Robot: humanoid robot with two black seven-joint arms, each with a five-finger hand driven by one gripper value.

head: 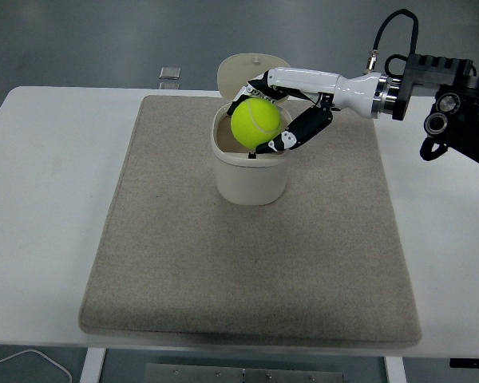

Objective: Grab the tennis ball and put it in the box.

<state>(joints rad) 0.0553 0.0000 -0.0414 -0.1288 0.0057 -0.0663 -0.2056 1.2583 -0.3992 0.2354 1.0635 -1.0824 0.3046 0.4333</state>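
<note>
The yellow-green tennis ball (255, 122) hangs directly over the mouth of the cream box (251, 177), a small bin whose hinged lid (247, 70) stands up behind it. My right hand (270, 112) reaches in from the right and is shut on the ball, with white fingers over its top and black fingers (297, 134) under its right side. The ball hides most of the box's opening. My left arm does not show.
The box stands on a beige mat (247, 271) that covers the middle of the white table (40, 207). A small grey square object (169, 73) lies at the table's far edge. A white cable (24, 363) trails below the front left corner.
</note>
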